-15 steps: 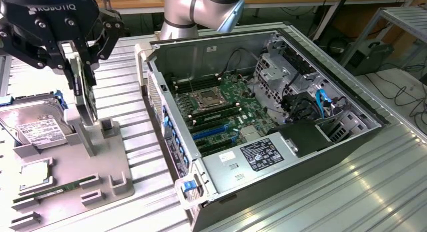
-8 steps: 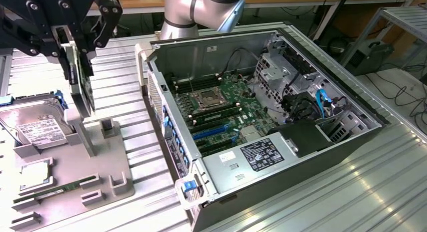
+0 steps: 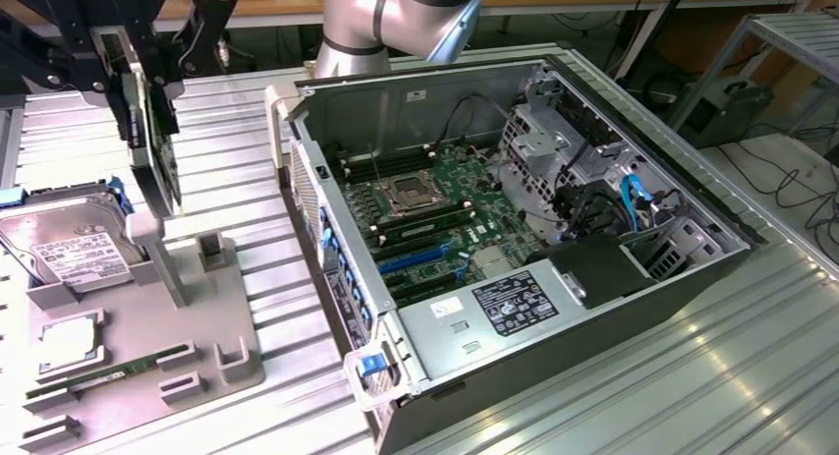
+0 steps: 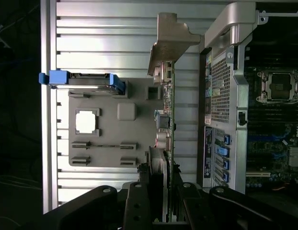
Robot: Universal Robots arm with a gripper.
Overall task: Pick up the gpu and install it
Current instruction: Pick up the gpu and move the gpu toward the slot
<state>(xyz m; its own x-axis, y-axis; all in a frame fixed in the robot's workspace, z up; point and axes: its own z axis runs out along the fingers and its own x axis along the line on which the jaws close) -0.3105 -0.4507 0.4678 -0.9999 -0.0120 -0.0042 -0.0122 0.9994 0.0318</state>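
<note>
claw (image 3: 151, 82) clamped on gpu (image 3: 164, 170), card edge-down below it over grey tray (image 3: 210, 327); open case (image 3: 393, 106) wall beside, gap between.

On your worktop (image 3: 682, 376), the open computer case (image 3: 393, 106) lies at the exterior view's right, with the motherboard (image 3: 439, 214) inside it. The parts tray (image 3: 196, 317) sits just beside it at the exterior view's left, carrying the hard drive (image 3: 73, 244) at its far end and the RAM stick (image 3: 112, 369) nearer the camera. The gpu (image 3: 157, 160) hangs on edge in the jaws above the tray, apart from the case.
</note>
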